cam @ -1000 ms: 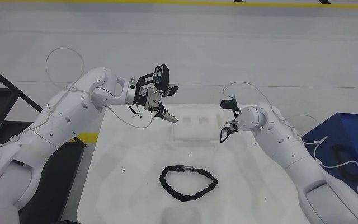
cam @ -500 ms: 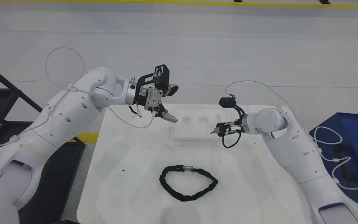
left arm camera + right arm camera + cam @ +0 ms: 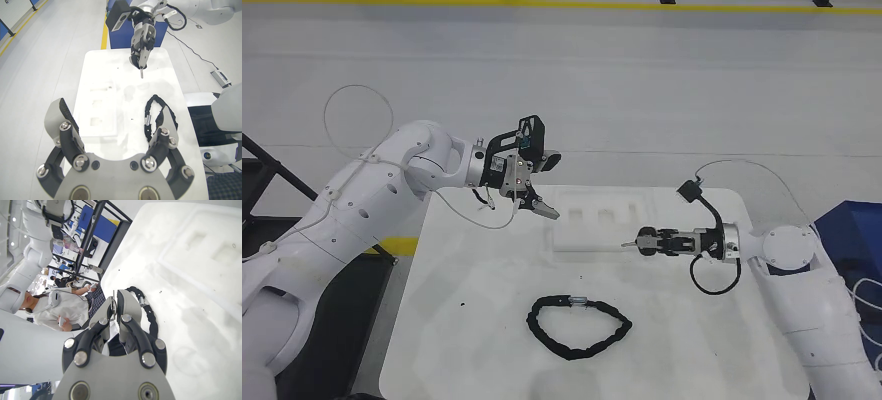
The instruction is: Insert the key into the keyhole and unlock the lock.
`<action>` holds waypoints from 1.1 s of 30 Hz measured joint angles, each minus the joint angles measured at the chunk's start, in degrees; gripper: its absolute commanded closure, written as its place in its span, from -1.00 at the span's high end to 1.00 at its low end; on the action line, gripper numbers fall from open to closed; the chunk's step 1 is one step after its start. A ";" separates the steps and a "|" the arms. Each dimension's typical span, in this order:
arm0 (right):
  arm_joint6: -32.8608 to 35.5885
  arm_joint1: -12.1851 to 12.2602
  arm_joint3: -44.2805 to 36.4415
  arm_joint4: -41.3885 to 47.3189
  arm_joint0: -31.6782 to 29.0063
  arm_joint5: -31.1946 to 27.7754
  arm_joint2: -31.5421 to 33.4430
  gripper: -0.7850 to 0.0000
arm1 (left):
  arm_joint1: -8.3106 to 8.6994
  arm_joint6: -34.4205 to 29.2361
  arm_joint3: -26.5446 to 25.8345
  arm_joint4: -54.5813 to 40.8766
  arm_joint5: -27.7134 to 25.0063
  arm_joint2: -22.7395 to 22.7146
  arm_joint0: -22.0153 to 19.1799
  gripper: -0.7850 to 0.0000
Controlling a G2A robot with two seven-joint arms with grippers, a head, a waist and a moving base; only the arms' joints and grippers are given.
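A black fabric-covered chain lock lies in a loop at the front middle of the white table, its metal cylinder at the far side of the loop. My right gripper hovers level above the table, to the right of the loop and farther back, shut on a small metal key whose blade points left. From the right wrist, the key sits between the fingers with the lock beyond. My left gripper hangs open over the table's back left; its own view shows the lock and the key.
A white foam tray with square recesses lies at the back middle of the table, between the two grippers. A black rack stands off the table's left side. A blue bin sits at the far right.
The right arm swung outward and turned its gripper level, so the key now points left over the table. The left arm and the lock stayed put.
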 measured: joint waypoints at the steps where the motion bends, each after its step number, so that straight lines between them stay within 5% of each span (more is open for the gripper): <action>1: 0.26 0.14 0.06 1.54 -0.50 -0.56 0.59 -1.00 | 0.00 0.00 0.00 0.00 0.00 0.00 0.00 1.00; 25: -2.51 1.10 -2.60 6.73 -4.17 -3.18 4.38 -1.00 | 0.00 0.06 -0.08 0.10 0.16 -0.08 0.11 1.00; 33: -2.51 1.10 -2.60 6.73 -4.17 -3.18 4.38 -1.00 | 0.73 1.40 -1.91 4.93 4.07 -1.51 5.87 1.00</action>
